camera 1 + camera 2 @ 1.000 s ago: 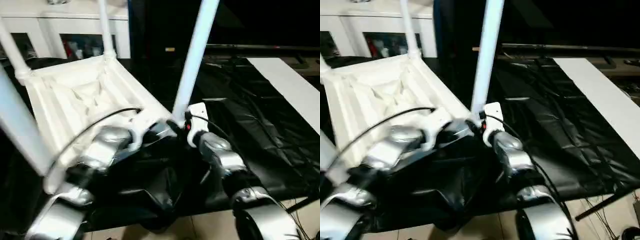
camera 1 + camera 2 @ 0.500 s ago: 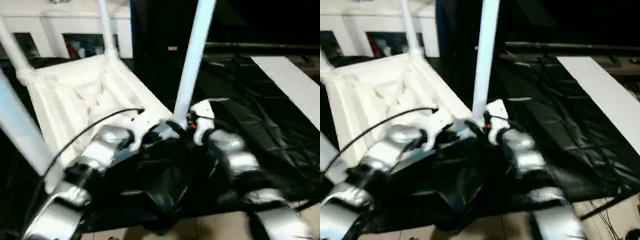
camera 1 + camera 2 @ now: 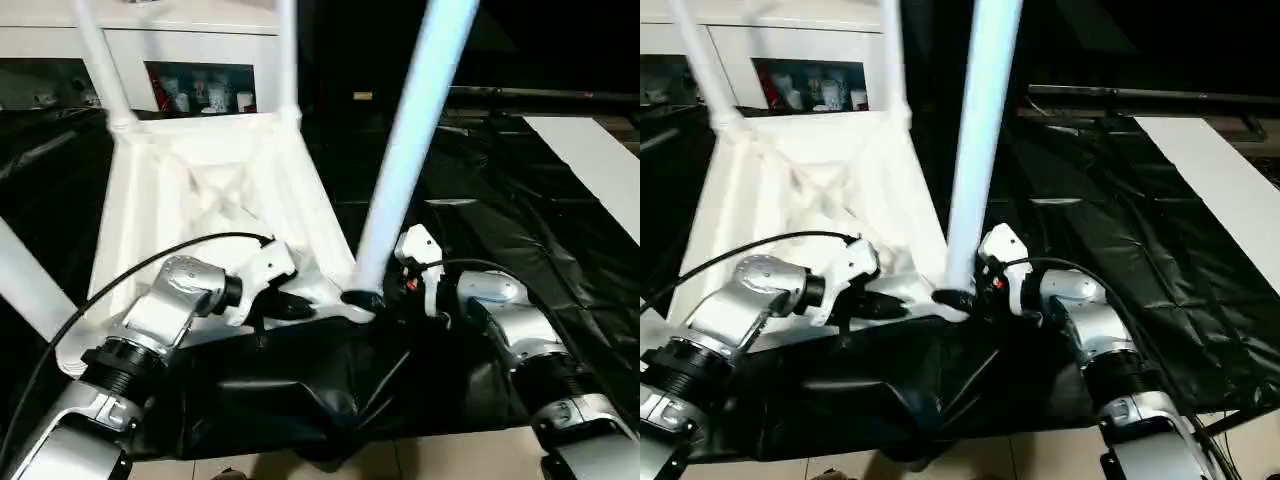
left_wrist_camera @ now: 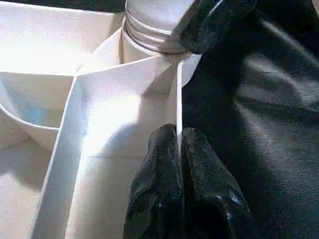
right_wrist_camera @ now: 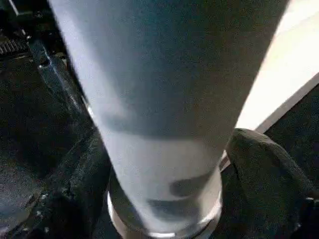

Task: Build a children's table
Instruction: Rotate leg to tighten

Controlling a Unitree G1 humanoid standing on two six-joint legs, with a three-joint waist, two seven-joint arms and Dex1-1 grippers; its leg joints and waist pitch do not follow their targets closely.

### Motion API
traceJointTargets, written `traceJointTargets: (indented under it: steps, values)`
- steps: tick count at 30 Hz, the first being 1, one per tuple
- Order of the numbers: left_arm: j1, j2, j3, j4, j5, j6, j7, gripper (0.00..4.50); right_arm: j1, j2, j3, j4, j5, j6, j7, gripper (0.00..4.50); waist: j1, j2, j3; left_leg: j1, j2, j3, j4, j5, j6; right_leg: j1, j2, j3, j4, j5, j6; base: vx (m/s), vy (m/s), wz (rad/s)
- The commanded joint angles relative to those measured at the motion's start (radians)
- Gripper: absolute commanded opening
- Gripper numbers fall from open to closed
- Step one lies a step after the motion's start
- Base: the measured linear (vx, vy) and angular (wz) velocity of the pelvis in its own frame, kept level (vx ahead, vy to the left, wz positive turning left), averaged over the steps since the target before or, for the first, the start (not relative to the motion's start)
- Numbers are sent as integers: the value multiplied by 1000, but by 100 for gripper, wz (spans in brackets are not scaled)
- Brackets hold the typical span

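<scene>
The children's table lies upside down, its white ribbed top [image 3: 200, 200] facing up. The near leg [image 3: 405, 170] stands in the corner socket closest to me. Two far legs [image 3: 287, 60] rise at the back and another leg [image 3: 25, 290] crosses the left edge. My left gripper [image 4: 178, 137] is shut on the thin rim wall of the top, just beside that near socket. My right gripper [image 5: 164, 164] is open around the near leg's base. One of its black fingers [image 5: 79, 179] stands on each side of the tube, the far one a little apart from it.
A crumpled black plastic sheet [image 3: 520, 230] covers the ground under and right of the table. A white cabinet with glass doors [image 3: 200, 40] stands behind. A long white board [image 3: 600, 170] lies at the far right. A black cable [image 3: 130, 275] loops over my left forearm.
The head view has barely shifted. My right gripper's fingers have spread apart at the near leg's base. My left gripper stays shut on the rim.
</scene>
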Motion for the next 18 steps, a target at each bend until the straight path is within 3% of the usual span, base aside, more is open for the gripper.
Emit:
traceJointTargets:
  steps: [1,4,8,14,17,18]
  values:
    - [5,-19,-18,-17,-28,2,-34,0,1,-3,1,-2,-7,5,2,349,-8,9,-61,13,26,-3,-68,-177,29,50,-67,44,-70,-158,-231,0,0,0]
    - [4,-19,-20,-12,-30,-2,-43,0,2,2,1,-13,-4,19,5,329,-9,12,-62,13,26,-4,-67,-167,30,50,-66,43,-67,-134,-235,0,0,0]
    - [1,-20,-22,-8,-28,-3,-40,0,13,-2,12,-25,-8,25,9,297,-9,10,-63,12,26,-3,-67,-155,34,52,-65,42,-64,-113,-239,0,0,0]
    - [4,-21,-17,-3,-19,4,-32,0,15,12,9,-22,-13,38,-15,268,-9,8,-62,13,26,-3,-67,-156,32,51,-66,43,-66,-133,-233,0,0,0]
    - [1,-39,-8,24,-1,14,25,0,8,46,-12,42,-36,23,-122,267,-12,11,-60,13,25,-3,-68,-172,23,48,-66,43,-69,-159,-229,0,0,0]
    - [-2,-53,1,35,6,21,65,0,5,61,-23,63,-43,18,-175,267,-16,11,-57,13,24,-4,-70,-199,11,48,-67,42,-74,-204,-221,0,0,0]
